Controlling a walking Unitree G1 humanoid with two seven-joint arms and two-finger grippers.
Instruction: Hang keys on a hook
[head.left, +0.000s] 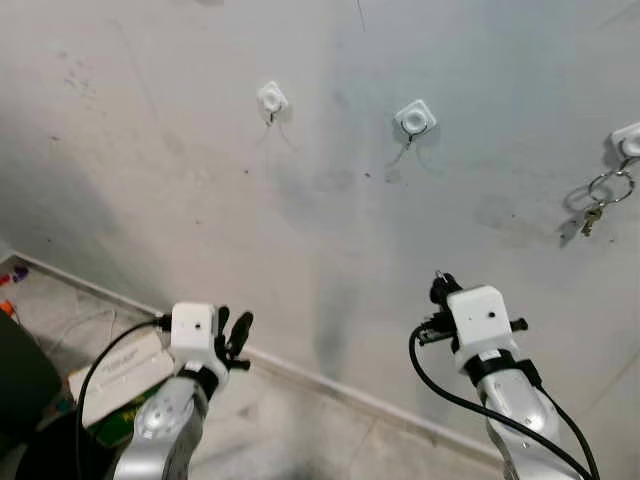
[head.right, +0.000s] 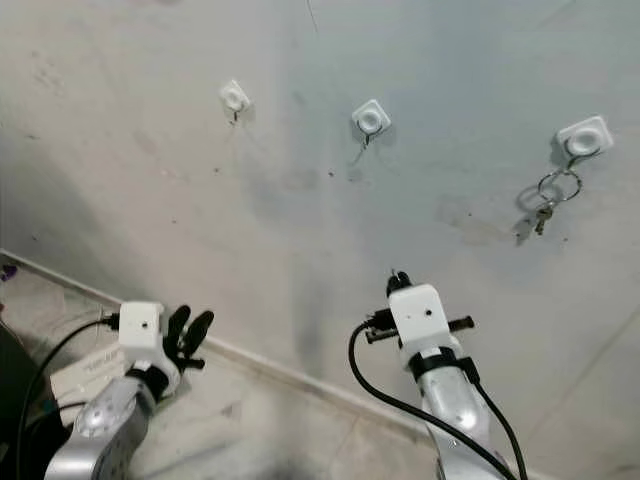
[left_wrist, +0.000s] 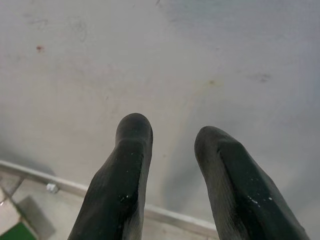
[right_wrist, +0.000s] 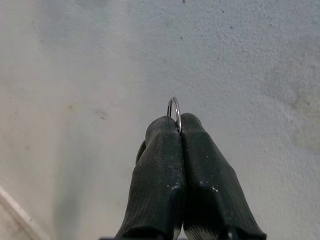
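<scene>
Right now the right gripper (right_wrist: 180, 122) is pinching a thin metal key ring (right_wrist: 174, 109) between its two black fingers, which are pressed tightly together — just the top arc of the ring is peeking out above the fingertips, and the keys themselves are hidden behind the fingers. In the head views the right arm is standing in the lower right of the frame, pointing up at the wall (head.left: 200, 190) but well below the hooks. So the hanging is not yet done; the ring is gripped, and what is left, as I judge it, is raising it to a free hook and slipping it over.

Three white square hooks are sitting in a row across the upper part of the frame: the left hook (head.left: 271, 99) and the middle hook (head.left: 415, 118) are carrying nothing, while the right hook (head.right: 583, 136) at the upper right is already holding another set of keys (head.right: 548, 203) on rings.

The left gripper (head.left: 236, 335) is idling at the lower left, fingers spread apart with nothing between them.

The wall is pale, scuffed and stained, meeting a tiled floor (head.left: 330, 430) at a light skirting board (head.left: 300, 370); a cardboard box (head.left: 120, 372) is lying at the lower left.
</scene>
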